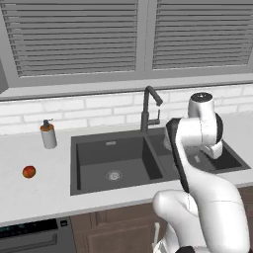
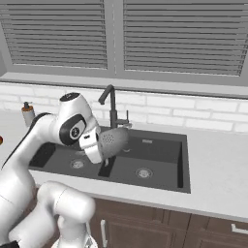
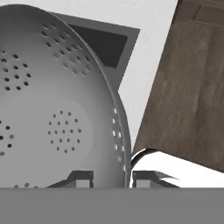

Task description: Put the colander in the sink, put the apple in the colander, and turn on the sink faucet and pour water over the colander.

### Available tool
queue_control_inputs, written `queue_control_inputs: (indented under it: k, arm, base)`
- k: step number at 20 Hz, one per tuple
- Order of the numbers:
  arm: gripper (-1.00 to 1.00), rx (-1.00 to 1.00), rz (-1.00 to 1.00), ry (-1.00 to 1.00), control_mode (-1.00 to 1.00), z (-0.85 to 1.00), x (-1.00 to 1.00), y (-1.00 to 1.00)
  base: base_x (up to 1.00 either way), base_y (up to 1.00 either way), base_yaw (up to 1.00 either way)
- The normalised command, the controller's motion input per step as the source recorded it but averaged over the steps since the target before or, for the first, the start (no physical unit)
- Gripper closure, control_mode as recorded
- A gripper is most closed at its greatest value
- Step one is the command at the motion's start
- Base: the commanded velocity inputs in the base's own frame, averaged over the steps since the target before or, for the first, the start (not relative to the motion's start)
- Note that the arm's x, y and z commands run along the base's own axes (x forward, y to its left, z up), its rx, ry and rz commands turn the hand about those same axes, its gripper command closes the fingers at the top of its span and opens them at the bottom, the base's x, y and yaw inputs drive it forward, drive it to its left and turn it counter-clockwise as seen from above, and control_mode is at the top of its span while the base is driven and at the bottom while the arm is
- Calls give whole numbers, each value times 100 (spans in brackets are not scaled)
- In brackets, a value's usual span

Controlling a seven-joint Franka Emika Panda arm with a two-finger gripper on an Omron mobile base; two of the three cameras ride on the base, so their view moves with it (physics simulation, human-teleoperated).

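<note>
In the left base view we see the dark charcoal rectangular double-basin sink set in the pale counter. Its left basin holds nothing but a round silver drain. The tall slim dark grey faucet stands behind the divider. The small red-orange round apple lies on the counter, well left of the sink, and the small grey soap dispenser with brown pump stands behind it.

In the right base view the round silvery-grey metal colander, dotted with small holes, hangs tilted on its side above the sink, near the divider.

In the hand view the gripper is narrow, its two dark fingers pinch the thin colander rim. The inside of the bowl is smooth, with round clusters of holes, and it is empty.
</note>
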Motion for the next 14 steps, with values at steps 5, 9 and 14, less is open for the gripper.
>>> queue_control_inputs:
  k: [5,9,14]
  arm:
    - [100,0,-3,-8,-100,3,-42,100]
    - [100,2,-1,-14,-100,0,-38,100]
    - [100,3,0,-5,-100,0,-5,100]
  base:
    - [0,0,0]
    - [0,0,0]
    - [0,0,0]
